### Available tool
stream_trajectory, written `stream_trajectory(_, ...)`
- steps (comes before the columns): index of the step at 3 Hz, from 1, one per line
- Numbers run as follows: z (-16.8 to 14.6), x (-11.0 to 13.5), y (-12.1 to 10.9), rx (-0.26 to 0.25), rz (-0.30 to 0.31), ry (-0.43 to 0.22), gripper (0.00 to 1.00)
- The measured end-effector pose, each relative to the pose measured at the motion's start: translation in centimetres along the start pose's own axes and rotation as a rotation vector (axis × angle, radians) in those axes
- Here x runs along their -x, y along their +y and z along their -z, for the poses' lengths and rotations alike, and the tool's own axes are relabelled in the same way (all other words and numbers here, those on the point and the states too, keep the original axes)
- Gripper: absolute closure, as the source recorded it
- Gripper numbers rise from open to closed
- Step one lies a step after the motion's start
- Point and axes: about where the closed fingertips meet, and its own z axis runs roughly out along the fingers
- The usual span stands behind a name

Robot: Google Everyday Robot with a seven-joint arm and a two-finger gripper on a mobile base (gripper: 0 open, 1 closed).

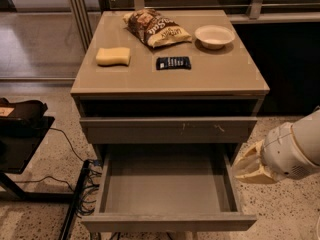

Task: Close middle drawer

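Middle drawer: the middle drawer (169, 222) is pulled far out of the bench (220, 79), toward the camera. Its tray is bare and its plain front panel lies near the bottom edge of the view.
Drawer above: the top drawer front (167, 130), with small pale scratch marks, sits shut just under the benchtop.
Hand: the hand (246, 166) hovers just beside the drawer's right side wall, about halfway along it, pointing in at the drawer. Its 2 pale fingers (250, 155) are a little apart and hold nothing. Whether a tip touches the wall is not clear.
On the bench: a yellow sponge (113, 56), a chip bag (156, 28), a white bowl (214, 36) and a dark snack packet (173, 63) lie well apart from the drawer.
Floor: loose cables (85, 184) trail beside the bench's left foot.
Step in hand: judged as lining up for the push. The drawer is not yet moved in.
How it handles: probably light, being empty, and stiff. It should slide straight on its runners. The thin side walls look like poor places to press, and a sideways shove could rack it.
Where to take hold: no handle shows, so no grip is needed. Flat contact on the front panel, near its middle, pushing straight back, seems best.
Risk: an off-centre push may skew the drawer. Smooth paint could let the hand slip.
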Motion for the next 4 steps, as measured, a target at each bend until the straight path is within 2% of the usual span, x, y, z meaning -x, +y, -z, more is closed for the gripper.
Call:
stream_trajectory(1, -4.4, -3.0, -0.3, 0.003, -0.057, -0.034, 1.00)
stream_trajectory(2, -8.4, -6.1, -1.2, -0.063, -0.087, -0.093, 1.00)
stream_trajectory(3, -11.9, -9.1, -3.0, -0.134, -0.095, -0.112, 1.00)
stream_trajectory(4, -11.9, -9.1, -3.0, -0.133, -0.095, -0.112, 1.00)
